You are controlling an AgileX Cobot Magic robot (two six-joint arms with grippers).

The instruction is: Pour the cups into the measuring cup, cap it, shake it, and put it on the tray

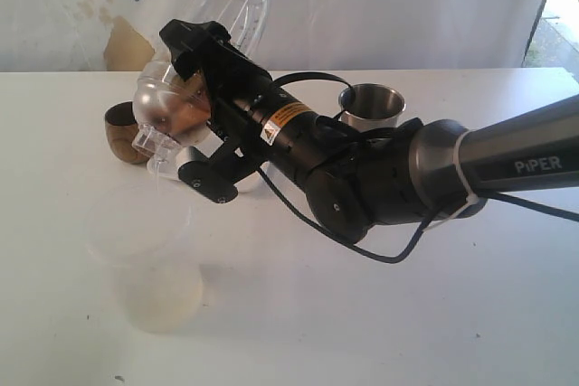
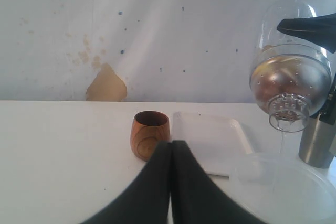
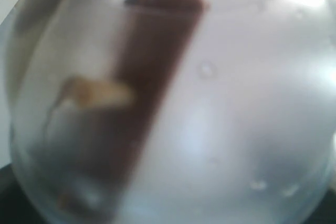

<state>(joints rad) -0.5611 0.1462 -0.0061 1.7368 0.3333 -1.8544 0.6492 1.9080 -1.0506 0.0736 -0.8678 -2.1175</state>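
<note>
My right gripper point(image 1: 197, 113) is shut on the measuring cup point(image 1: 226, 8), a clear tumbler held tilted in the air with its perforated cap point(image 2: 287, 109) facing down. A thin stream runs from the cap toward the frosted jug point(image 2: 286, 188) below. In the right wrist view the measuring cup point(image 3: 210, 119) fills the picture. The brown wooden cup point(image 2: 149, 132) stands upright beside the white tray point(image 2: 220, 132). The steel tumbler point(image 1: 371, 106) stands behind the right arm. My left gripper point(image 2: 171, 146) is shut on nothing, high over the table, just in front of the wooden cup.
The frosted jug point(image 1: 149, 255) stands near the table's front, under the held cup. The right arm point(image 1: 425, 174) stretches across the table from the right. A white wall with a flaked patch point(image 2: 106, 83) runs behind the table.
</note>
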